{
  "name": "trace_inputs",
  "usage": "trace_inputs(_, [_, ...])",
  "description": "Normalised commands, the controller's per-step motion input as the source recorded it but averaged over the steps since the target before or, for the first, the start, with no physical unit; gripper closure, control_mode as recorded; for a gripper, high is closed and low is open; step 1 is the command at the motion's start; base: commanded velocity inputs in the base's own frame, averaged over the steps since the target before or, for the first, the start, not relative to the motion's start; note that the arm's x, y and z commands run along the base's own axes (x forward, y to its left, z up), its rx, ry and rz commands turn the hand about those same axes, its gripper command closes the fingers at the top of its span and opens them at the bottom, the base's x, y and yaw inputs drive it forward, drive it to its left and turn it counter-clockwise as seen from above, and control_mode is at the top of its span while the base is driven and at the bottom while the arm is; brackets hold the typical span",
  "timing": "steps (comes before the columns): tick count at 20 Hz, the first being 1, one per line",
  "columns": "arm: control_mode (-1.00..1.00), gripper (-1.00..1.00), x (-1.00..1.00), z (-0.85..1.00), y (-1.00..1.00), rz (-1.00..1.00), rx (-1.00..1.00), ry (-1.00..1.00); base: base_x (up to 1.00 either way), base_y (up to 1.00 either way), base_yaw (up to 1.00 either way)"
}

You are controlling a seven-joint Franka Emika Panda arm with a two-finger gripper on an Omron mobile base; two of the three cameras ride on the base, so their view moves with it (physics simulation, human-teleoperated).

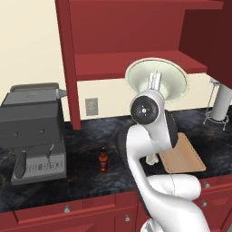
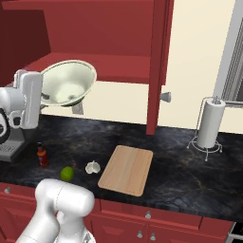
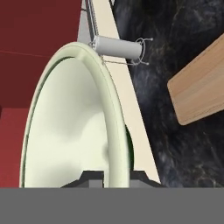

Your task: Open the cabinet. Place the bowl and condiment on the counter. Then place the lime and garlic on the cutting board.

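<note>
The gripper (image 3: pixel 107 177) was clamped on the rim of the bowl (image 2: pixel 66 83), holding it tilted in the air before the open cabinet (image 1: pixel 131 41). In the right base view, the condiment (image 2: pixel 42 155), lime (image 2: pixel 67 173) and garlic (image 2: pixel 93 167) sat left of the cutting board (image 2: pixel 127 170) on the counter (image 2: pixel 185 175). A coffee machine (image 1: pixel 34 131) stood at the left and a paper towel holder (image 2: pixel 209 124) at the right.
</note>
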Motion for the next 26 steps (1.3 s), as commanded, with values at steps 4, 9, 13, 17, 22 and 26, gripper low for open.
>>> trace_inputs(4, [-1.00, 1.00, -0.02, -0.42, 0.00, 0.00, 0.05, 0.04, 0.00, 0.00, 0.00])
trace_inputs(9, [-1.00, 1.00, -0.05, -0.47, 0.00, 0.00, 0.06, 0.05, 0.00, 0.00, 0.00])
trace_inputs(13, [-1.00, 1.00, 0.00, -0.46, 0.00, 0.00, 0.06, 0.05, 0.00, 0.00, 0.00])
trace_inputs(17, [-1.00, 1.00, 0.00, -0.44, 0.00, 0.00, 0.04, 0.04, 0.00, 0.00, 0.00])
trace_inputs(22, [-1.00, 1.00, 0.06, -0.50, 0.00, 0.00, 0.01, 0.00, 0.00, 0.00, 0.00])
trace_inputs(26, [-1.00, 1.00, 0.17, -0.50, 0.00, 0.00, 0.00, 0.00, 0.00, 0.00, 0.00])
